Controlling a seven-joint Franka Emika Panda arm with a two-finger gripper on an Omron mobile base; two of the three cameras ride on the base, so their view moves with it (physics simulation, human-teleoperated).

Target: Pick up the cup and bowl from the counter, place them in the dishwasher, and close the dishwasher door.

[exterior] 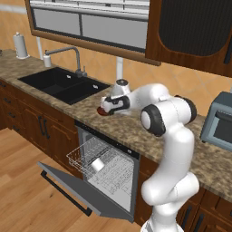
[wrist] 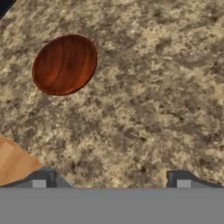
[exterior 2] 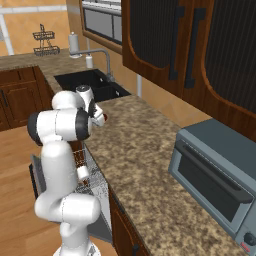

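Note:
The dark red-brown bowl (wrist: 64, 64) rests on the speckled granite counter (wrist: 153, 96), up and to the left of my gripper (wrist: 111, 181) in the hand view. My fingertips (wrist: 43, 179) stand wide apart with nothing between them, so the gripper is open. From the left base view the gripper (exterior: 106, 107) hovers just over the bowl (exterior: 99, 113), near the counter's front edge. The white cup (exterior: 97, 164) lies in the wire rack (exterior: 81, 156) of the dishwasher, whose grey door (exterior: 77, 190) hangs open and down. The cup (exterior 2: 82, 172) also sits in the rack in the right base view.
The white shape with a knob top (exterior: 121, 86) just behind the hand is part of my own arm. The black sink (exterior: 63, 84) and faucet (exterior: 72, 52) lie to the left. A grey-blue toaster oven (exterior 2: 215, 180) sits at the right end of the counter. Wooden floor lies below the open door.

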